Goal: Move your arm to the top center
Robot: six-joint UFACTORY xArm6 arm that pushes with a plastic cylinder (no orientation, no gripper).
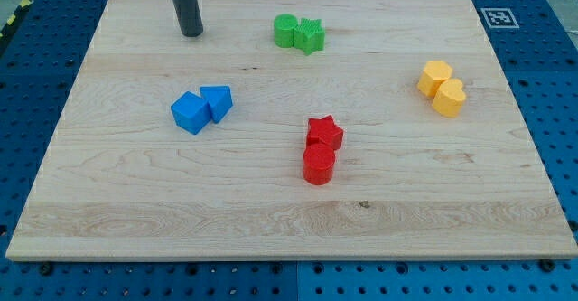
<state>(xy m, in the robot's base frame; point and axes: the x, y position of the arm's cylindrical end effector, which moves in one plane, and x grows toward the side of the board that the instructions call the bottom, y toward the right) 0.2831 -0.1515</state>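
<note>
My tip (191, 33) rests on the wooden board (135, 202) near the view's top left. It is well left of the green pair, a green cylinder (285, 31) touching a green star (310, 36) at the view's top centre. Below my tip, a blue cube (190, 112) touches a blue triangular block (218, 102). A red star (324, 134) sits against a red cylinder (318, 165) in the middle. My tip touches no block.
A yellow hexagonal block (434, 77) touches a yellow heart-shaped block (449, 97) at the view's right. A small black-and-white marker (497, 16) sits at the board's top right corner. Blue perforated table surface surrounds the board.
</note>
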